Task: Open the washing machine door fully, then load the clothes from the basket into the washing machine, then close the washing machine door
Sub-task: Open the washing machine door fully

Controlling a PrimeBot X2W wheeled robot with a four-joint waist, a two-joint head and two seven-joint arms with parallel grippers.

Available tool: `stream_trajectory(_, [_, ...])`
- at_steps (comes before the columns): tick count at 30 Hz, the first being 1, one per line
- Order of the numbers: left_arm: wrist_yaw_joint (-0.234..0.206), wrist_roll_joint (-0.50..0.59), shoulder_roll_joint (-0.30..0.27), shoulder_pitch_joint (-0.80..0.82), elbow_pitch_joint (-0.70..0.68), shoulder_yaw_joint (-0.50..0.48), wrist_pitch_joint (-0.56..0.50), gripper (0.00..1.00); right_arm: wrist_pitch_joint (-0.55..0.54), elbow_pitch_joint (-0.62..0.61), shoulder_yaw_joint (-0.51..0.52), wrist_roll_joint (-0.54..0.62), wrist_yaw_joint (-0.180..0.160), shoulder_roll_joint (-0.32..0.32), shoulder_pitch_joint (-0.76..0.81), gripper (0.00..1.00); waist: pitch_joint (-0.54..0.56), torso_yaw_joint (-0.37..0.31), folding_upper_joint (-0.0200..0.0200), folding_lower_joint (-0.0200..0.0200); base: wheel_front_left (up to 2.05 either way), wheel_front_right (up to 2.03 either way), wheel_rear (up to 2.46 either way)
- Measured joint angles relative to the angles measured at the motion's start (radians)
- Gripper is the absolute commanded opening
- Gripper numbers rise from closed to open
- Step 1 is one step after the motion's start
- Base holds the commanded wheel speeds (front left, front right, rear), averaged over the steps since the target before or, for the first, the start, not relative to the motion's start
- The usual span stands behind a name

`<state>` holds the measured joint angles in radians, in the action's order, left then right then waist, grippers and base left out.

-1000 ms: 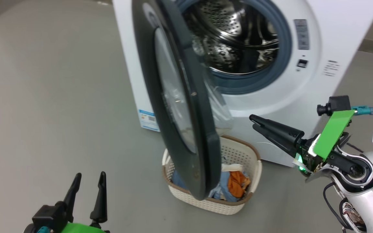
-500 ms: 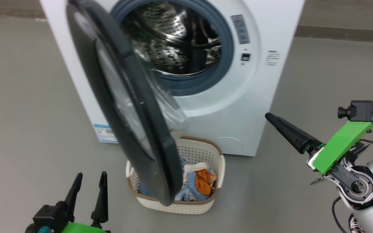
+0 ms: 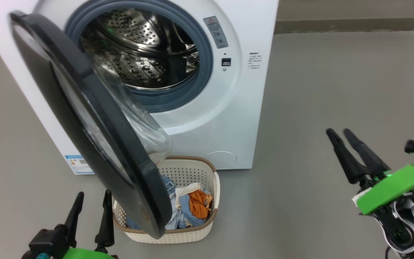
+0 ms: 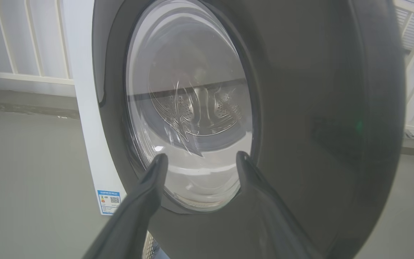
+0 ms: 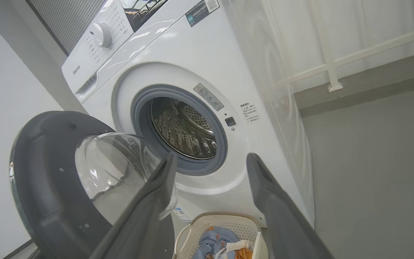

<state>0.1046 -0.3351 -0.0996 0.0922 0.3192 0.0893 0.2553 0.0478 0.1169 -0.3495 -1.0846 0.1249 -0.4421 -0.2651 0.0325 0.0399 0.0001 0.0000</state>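
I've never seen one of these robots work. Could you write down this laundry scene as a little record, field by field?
washing machine: white front-loader; no clothes visible in its drum
door: open, swung out from the front
basket: on the floor in front of the machine, partly hidden by the door in the head view
clothes: in the basket
left gripper: open, empty, facing the door's outer side
right gripper: open, empty, off to the right of the machine

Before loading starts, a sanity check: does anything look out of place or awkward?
The washing machine door stands only partly open, and in the head view its lower edge hides part of the basket and clothes. Nothing looks spilled or damaged.
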Motion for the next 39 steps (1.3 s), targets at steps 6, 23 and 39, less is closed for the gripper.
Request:
stream_trajectory(6, [0.0,0.0,0.0,-0.017,-0.014,-0.005,0.0,1.0,0.15,0.063,0.031,0.171,0.0,0.001,0.053,1.0,0.002,-0.021,0.0,0.0,0.0,0.0,0.0])
stream_trajectory(23, [-0.009,-0.006,0.0,-0.017,-0.037,-0.019,0.0,1.0,0.205,0.1,0.221,0.501,0.0,0.144,0.177,1.0,-0.005,-0.024,0.0,0.0,0.0,0.0,0.0])
stream_trajectory(39, [-0.009,-0.006,0.003,-0.017,-0.044,-0.023,0.0,1.0,0.205,0.149,0.223,0.592,0.0,0.189,0.191,1.0,-0.01,-0.01,0.0,0.0001,0.0,0.0,0.0])
